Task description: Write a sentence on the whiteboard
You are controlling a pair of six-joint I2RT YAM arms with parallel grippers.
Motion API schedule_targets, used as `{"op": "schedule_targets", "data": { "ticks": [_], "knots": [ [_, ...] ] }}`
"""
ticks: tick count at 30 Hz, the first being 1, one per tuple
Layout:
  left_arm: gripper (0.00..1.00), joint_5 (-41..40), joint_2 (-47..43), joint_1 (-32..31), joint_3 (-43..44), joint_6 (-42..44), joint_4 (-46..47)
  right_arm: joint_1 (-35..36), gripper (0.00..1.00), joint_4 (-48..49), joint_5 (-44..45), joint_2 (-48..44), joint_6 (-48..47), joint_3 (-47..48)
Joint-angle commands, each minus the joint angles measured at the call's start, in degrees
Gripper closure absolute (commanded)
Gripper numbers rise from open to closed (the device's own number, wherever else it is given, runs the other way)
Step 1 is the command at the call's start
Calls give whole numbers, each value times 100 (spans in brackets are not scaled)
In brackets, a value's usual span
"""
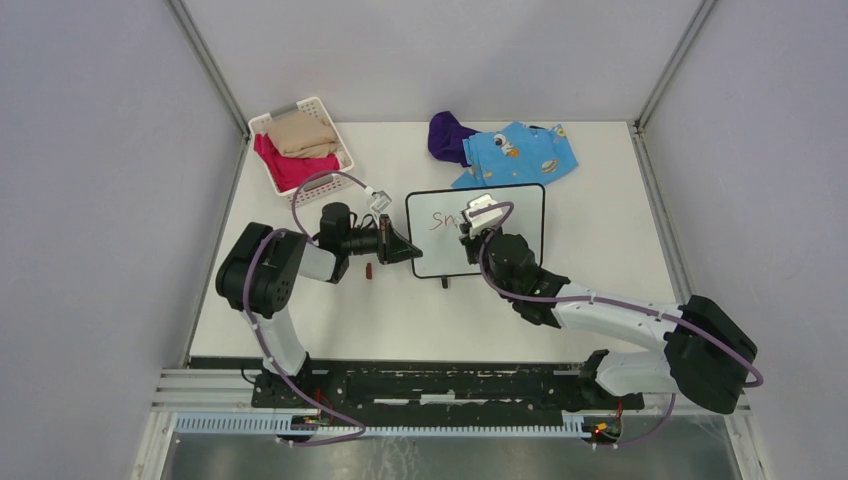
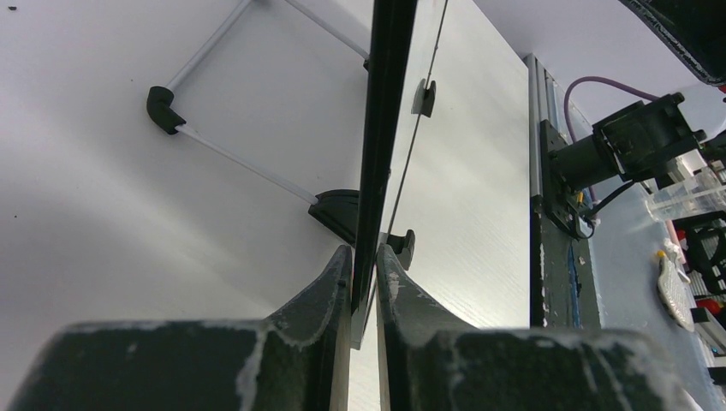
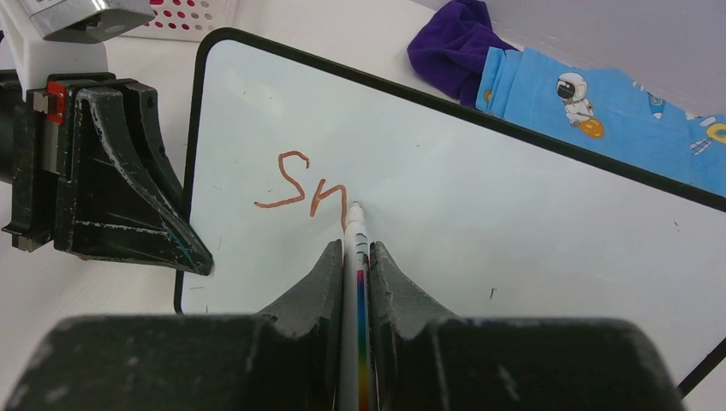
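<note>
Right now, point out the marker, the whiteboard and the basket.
marker (image 3: 356, 244), right wrist view, white barrel near the tip.
whiteboard (image 3: 514, 231), right wrist view, bare white surface.
basket (image 1: 272, 118), top view, far rim.

The only writing that can be read stands on the whiteboard (image 3: 514, 223). It is two handwritten letters (image 3: 304, 193) in thin reddish-brown marker line. The first is a capital "S", angular at the top and with a long tail running left at the bottom. The second, just to its right, reads as a small "n". Its last stroke ends where the tip of the marker (image 3: 355, 233), clamped in the right gripper (image 3: 355, 255), touches the white surface. The letters sit in the upper left part of the board, near its black-framed left edge. In the top external view the same two letters read "Sn".
</note>
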Motion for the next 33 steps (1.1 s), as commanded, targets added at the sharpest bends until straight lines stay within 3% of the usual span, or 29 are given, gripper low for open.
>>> {"op": "schedule_targets", "data": {
  "ticks": [1,33],
  "knots": [
    [98,-316,-69,25,89,353,-326,-88,100,137,151,-11,-43,213],
    [98,-329,-72,17,105,388,-396,-197,100,26,1,-475,188,-462]
  ]
}}
